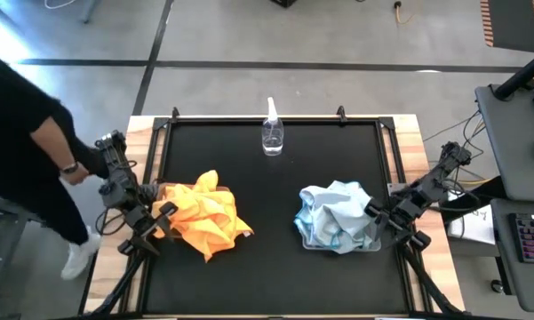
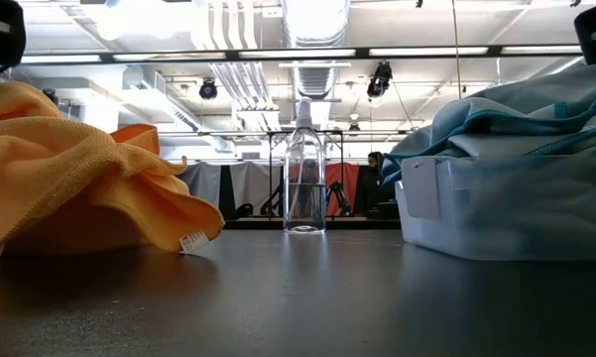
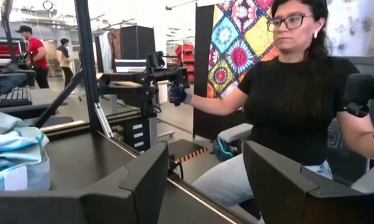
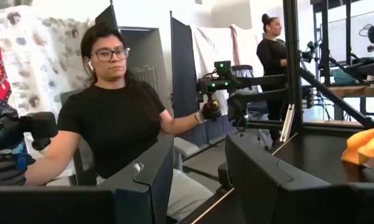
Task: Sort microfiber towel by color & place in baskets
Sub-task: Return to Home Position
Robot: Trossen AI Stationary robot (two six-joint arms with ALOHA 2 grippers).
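Orange towels (image 1: pixel 206 213): bright orange heap, small white tag on one corner. Blue-grey towels (image 1: pixel 336 212): pale blue-grey w/ teal stitched edging. Plastic basket (image 2: pixel 496 218) under them: translucent grey-white, white label on the side. Worktop (image 1: pixel 267 276): matt black, light wood border. Spray bottle (image 1: pixel 273 135): clear, top looks white but is hard to tell. Left pincer (image 3: pixel 205 152) & right pincer (image 4: pixel 199 143): dark grey-black. Person (image 3: pixel 292 93): black tee, dark-framed glasses. Quilt (image 3: pixel 236 43) behind: multicolour star/flower blocks in yellow, red, blue, teal.
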